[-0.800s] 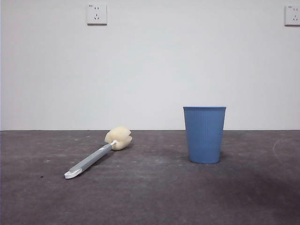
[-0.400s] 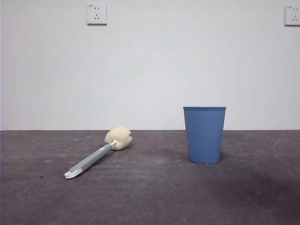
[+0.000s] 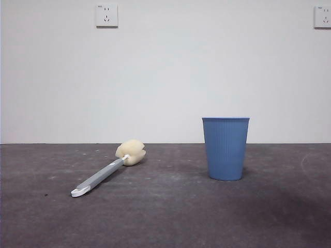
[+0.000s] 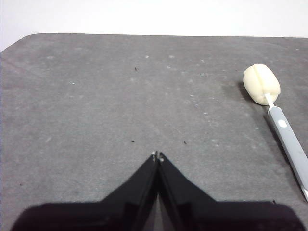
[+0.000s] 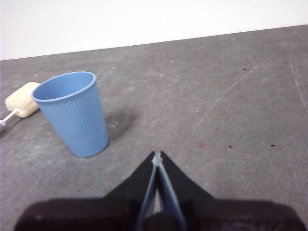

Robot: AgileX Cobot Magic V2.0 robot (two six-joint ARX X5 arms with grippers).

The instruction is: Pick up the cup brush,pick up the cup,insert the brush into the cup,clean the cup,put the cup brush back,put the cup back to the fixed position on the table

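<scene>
- Lying flat on the table [image 3: 170,217], the brush [image 3: 106,169] rests with its white handle tip nearest the front camera and its yellow sponge head farther back, pointing toward the wall.
- Cup [image 3: 225,148]: upright on the table, mouth up, well apart from the brush and to its right in the front view; nothing touches it.
- Left gripper [image 4: 157,157]: jaws pressed together, holding nothing, above bare table with the brush off to one side.
- Right gripper [image 5: 157,158]: jaws closed tip to tip, empty, near the cup but clear of it.
- Wall [image 3: 165,77]: white, behind the table, carrying two sockets [image 3: 106,15].
</scene>
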